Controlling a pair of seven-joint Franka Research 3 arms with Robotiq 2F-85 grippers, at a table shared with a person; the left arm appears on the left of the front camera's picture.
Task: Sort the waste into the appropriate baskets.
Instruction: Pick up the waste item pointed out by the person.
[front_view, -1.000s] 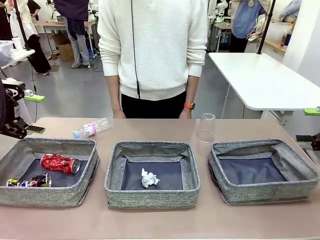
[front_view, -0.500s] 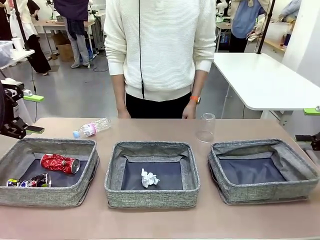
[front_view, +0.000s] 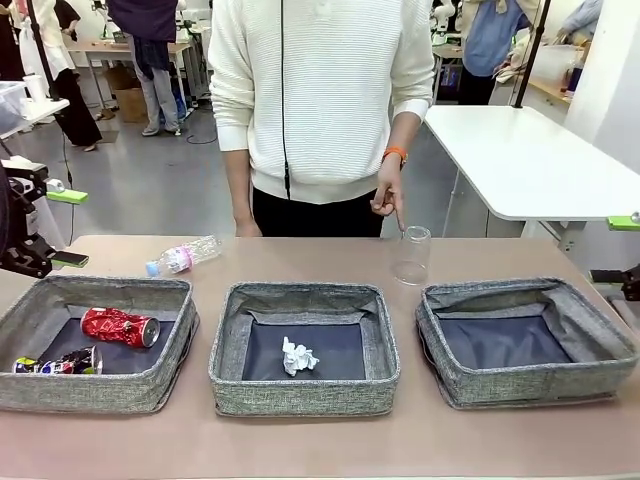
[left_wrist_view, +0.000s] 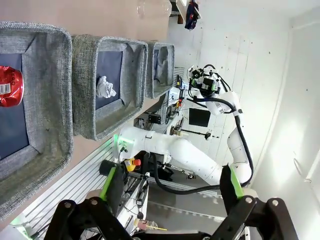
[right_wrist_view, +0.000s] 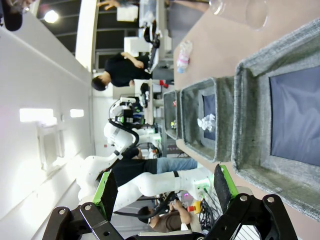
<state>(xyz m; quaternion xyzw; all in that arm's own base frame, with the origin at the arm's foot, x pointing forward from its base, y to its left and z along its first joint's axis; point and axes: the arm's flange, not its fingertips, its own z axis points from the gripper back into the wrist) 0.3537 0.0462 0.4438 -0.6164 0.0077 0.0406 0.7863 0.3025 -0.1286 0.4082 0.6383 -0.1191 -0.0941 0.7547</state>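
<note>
While hand (front_view: 388, 195) points at clear plastic cup (front_view: 411, 255), left gripper (left_wrist_view: 170, 172) and right gripper (right_wrist_view: 165, 185) gape empty. Cup well ahead of right gripper, likely light, thin, crushable. Pinch gently across mid-wall.

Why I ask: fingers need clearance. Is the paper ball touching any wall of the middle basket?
Apart. In the front view, dark lining shows all around the paper ball, between it and every wall of the middle basket.

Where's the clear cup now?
Front view, right of centre: the clear cup stands inverted behind the gap between the middle basket and right basket, below the person's pointing hand.
</note>
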